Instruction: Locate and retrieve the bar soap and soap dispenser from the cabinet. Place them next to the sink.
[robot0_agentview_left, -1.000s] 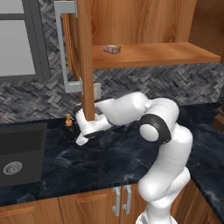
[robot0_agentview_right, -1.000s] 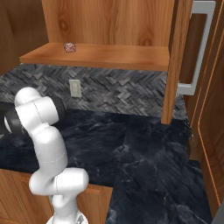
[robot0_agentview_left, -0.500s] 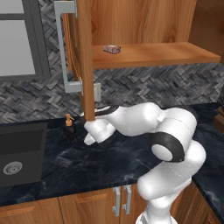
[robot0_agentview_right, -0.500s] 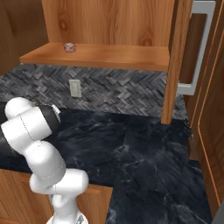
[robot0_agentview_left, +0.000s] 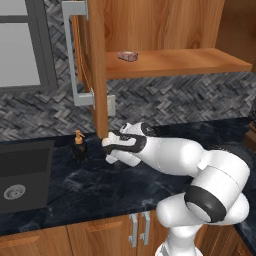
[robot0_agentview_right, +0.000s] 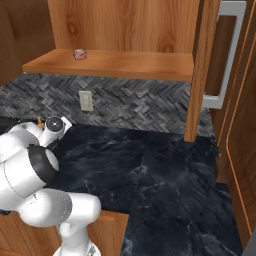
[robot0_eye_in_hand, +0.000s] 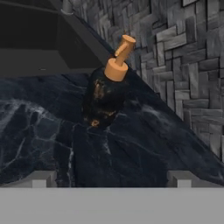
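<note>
The gripper (robot0_eye_in_hand: 109, 177), fingers spread and empty, is drawing back from the soap dispenser (robot0_agentview_left: 79, 146), now standing on the worktop beside the sink (robot0_agentview_left: 30, 176). The bar soap (robot0_agentview_left: 128, 56) is waiting on the cabinet (robot0_agentview_left: 165, 30) shelf.

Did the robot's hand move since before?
Yes. The hand has pulled back right, away from the soap dispenser, which stands on the counter by the sink.
</note>
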